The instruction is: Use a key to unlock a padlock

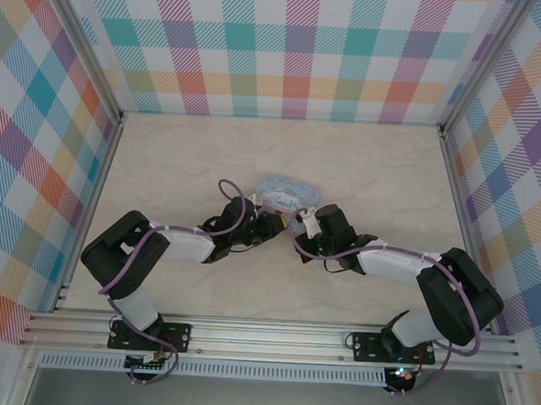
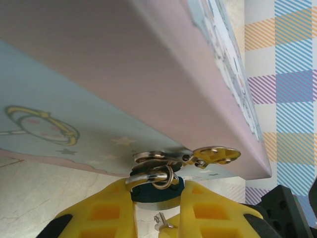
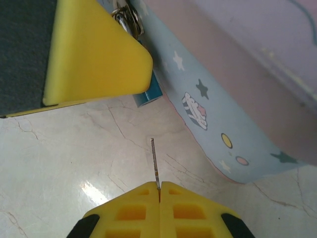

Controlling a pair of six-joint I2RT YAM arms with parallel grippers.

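Top external: pale marble table [image 1: 364, 171], plaid walls [image 1: 289, 48] on three sides, near side open. Left hand [image 2: 157, 197] grasps padlock [image 2: 171, 190]; right hand [image 3: 159, 187] clenched on key [image 3: 154, 161].

Left arm [image 1: 171, 244]: elbow out left, forearm angled inward toward centre. Left pincer [image 2: 157, 196]: yellow fingers [image 2: 99, 213] narrowly apart, clamped on padlock [image 2: 154, 192]. Right arm [image 1: 404, 264]: elbow out right, forearm angled inward, mirroring left. Right pincer [image 3: 159, 186]: fingers pressed together, pinching key [image 3: 155, 161], shaft poking forward. Pincers near each other, tips facing, apart.
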